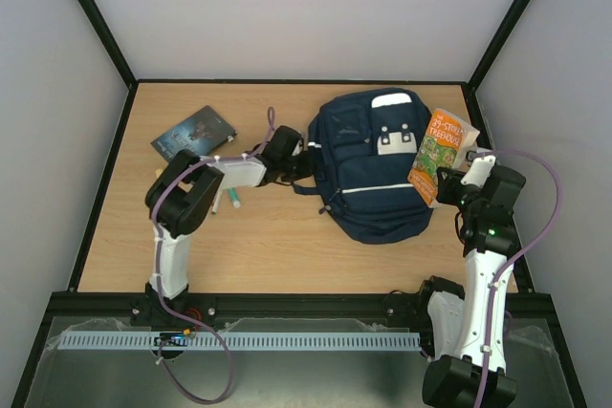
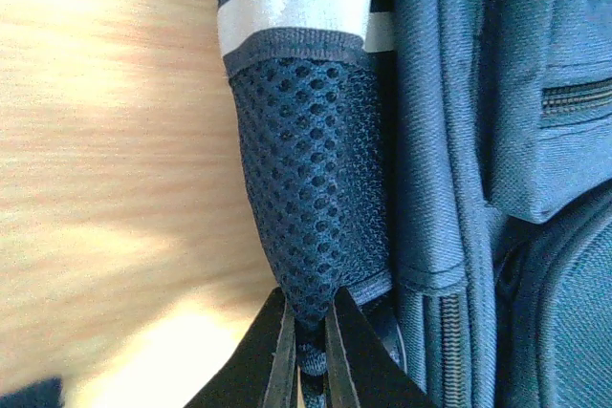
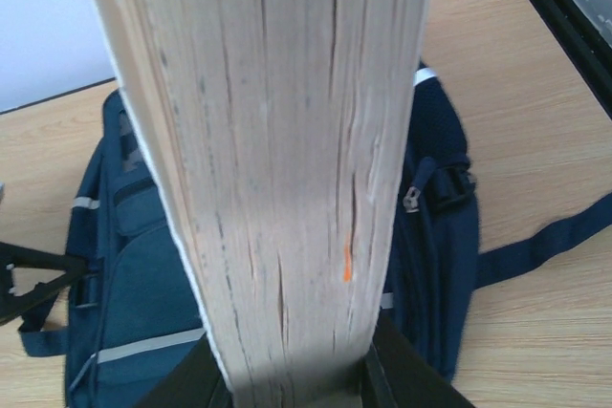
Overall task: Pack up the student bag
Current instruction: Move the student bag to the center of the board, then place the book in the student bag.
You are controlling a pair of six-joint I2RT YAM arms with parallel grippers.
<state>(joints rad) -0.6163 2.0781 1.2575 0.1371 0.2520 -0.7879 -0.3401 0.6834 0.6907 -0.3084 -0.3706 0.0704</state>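
Near the tabletop's (image 1: 287, 236) right edge, right gripper (image 3: 296, 375) grips a book (image 3: 268, 140) for loading; left gripper (image 2: 306, 336) clamps a strap (image 2: 306, 188) of the bag (image 1: 368, 174), likely steadying it.

**Layout of the table top, seen from above.**
The student bag (image 1: 373, 179) lies right of centre on the table (image 1: 287, 246). The left gripper (image 2: 309, 332) pinches a strap at its left edge. A paperback (image 1: 440, 152), clamped in the right gripper (image 3: 296, 375), stands at its right edge. A second book (image 1: 194, 133) lies rear left.

Dark book (image 1: 194, 133) and pen (image 1: 235, 201) lie on the wooden table (image 1: 287, 236).
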